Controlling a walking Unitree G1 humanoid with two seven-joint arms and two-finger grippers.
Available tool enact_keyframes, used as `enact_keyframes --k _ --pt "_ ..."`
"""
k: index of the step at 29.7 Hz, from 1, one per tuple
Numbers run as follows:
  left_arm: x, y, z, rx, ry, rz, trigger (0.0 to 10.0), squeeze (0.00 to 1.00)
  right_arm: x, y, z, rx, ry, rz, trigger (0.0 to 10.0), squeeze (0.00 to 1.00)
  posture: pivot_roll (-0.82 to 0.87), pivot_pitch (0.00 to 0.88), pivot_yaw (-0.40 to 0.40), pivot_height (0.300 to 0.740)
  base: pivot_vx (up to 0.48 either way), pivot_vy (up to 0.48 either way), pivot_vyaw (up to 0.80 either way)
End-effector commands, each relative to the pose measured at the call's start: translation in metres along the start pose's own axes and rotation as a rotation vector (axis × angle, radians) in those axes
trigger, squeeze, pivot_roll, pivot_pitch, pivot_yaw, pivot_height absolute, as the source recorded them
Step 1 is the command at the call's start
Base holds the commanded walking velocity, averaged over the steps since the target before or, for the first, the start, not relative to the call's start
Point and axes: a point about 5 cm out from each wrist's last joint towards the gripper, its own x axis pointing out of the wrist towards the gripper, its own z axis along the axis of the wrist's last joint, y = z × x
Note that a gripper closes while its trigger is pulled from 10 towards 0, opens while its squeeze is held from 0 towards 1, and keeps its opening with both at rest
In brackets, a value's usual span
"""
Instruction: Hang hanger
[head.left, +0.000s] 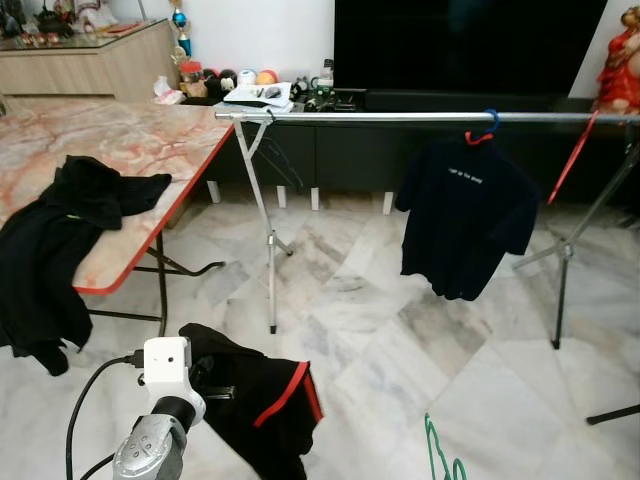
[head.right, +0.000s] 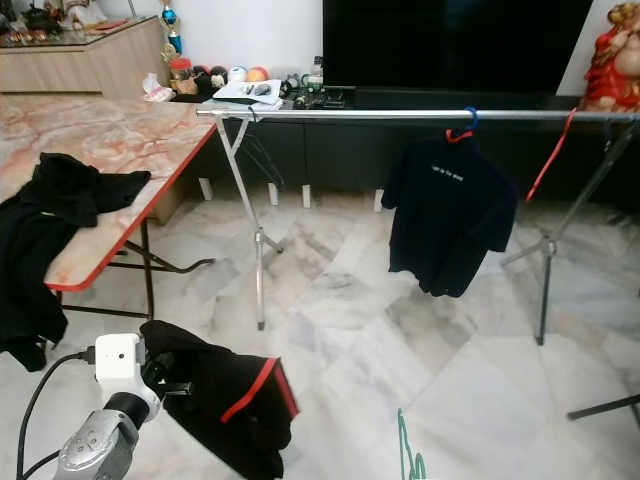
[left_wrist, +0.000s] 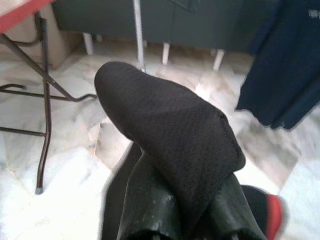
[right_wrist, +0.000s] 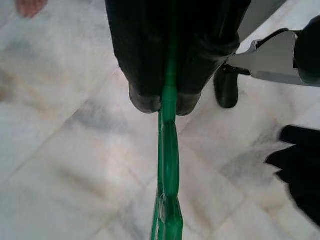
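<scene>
Green hanger (right_wrist: 168, 145) sits clamped in the right pincer (right_wrist: 167, 102), left pincer (left_wrist: 192, 220) seemingly gripping black garment (left_wrist: 170, 125)

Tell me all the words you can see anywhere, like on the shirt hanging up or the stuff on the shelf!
Dark shirt hanging on the rail: one short line of white letters across the chest, too small and blurred to read.
Papers and jars on the low cabinet: any print is too small to read.
Black garment in the left gripper and green hanger in the right gripper: no words visible.
</scene>
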Motion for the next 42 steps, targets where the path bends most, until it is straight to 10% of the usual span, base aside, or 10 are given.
enact_keyframes --k 1,42 --pt "0.0011 0.0045 0.0088 0.006 -0.033 0.010 10.0 0.00 -0.0006 0.0046 -0.0028 0.008 0.010 0.010 10.0 0.00 0.04 0.063 0.073 0.740 0.000 0.311 0.00" --pt "0.0025 0.0080 0.0133 0.011 -0.042 0.015 10.0 0.00 -0.0005 0.0070 -0.0054 -0.017 0.038 0.021 10.0 0.00 0.07 0.052 0.069 0.740 0.000 0.311 0.04"
